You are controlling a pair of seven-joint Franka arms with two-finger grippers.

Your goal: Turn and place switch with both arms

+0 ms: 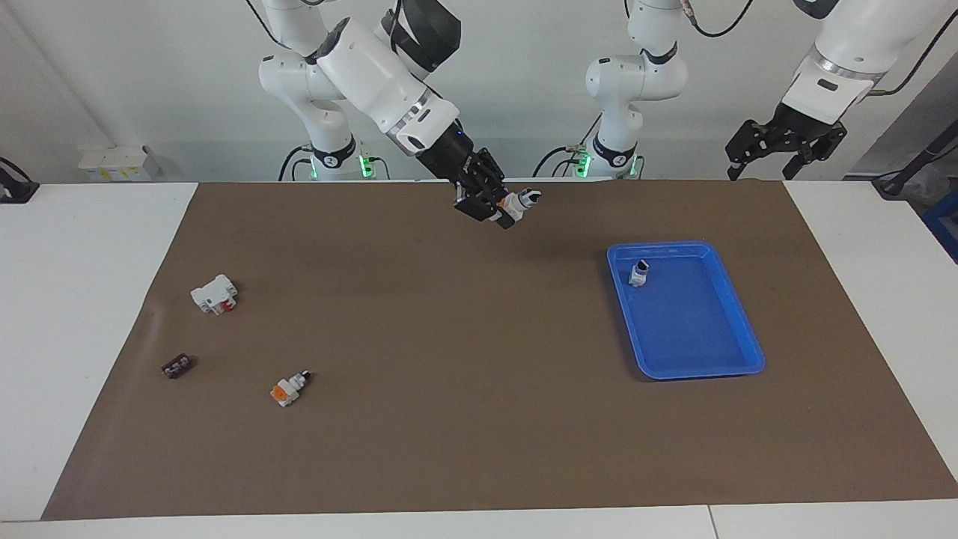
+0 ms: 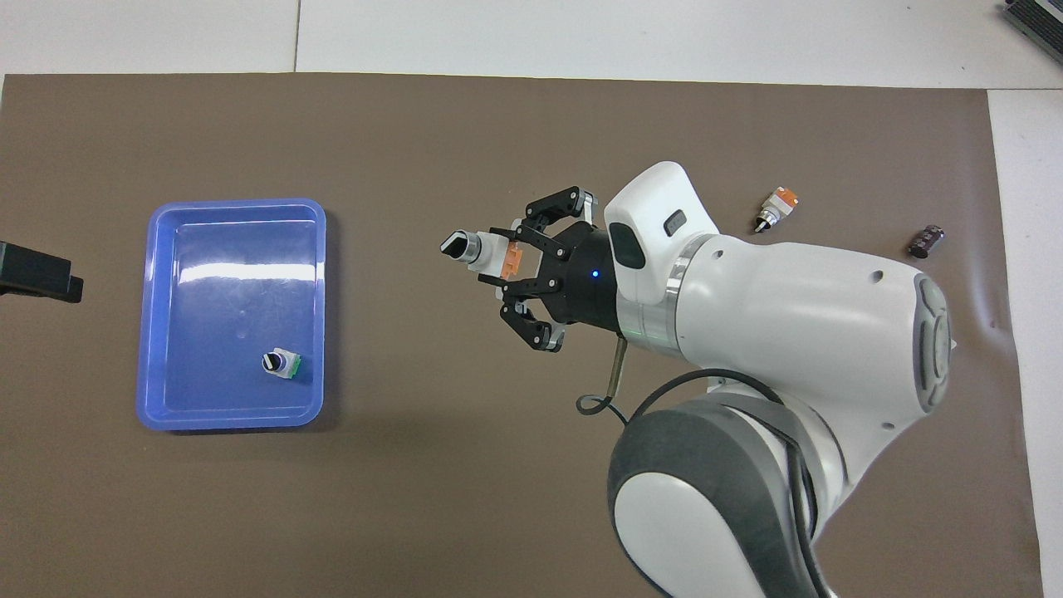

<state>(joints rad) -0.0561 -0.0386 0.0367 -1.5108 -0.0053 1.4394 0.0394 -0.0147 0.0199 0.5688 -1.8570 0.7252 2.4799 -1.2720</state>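
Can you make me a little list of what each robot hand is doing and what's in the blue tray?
right gripper: shut on a small white rotary switch with orange block and black knob, up over the brown mat
left gripper: open, empty, waiting raised at its end of the table
blue plastic tray: one small white switch with green end

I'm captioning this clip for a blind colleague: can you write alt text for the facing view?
The right gripper holds a small white rotary switch with an orange block and black knob in the air over the brown mat. The open left gripper waits raised past the mat's edge by a blue plastic tray containing another small switch.
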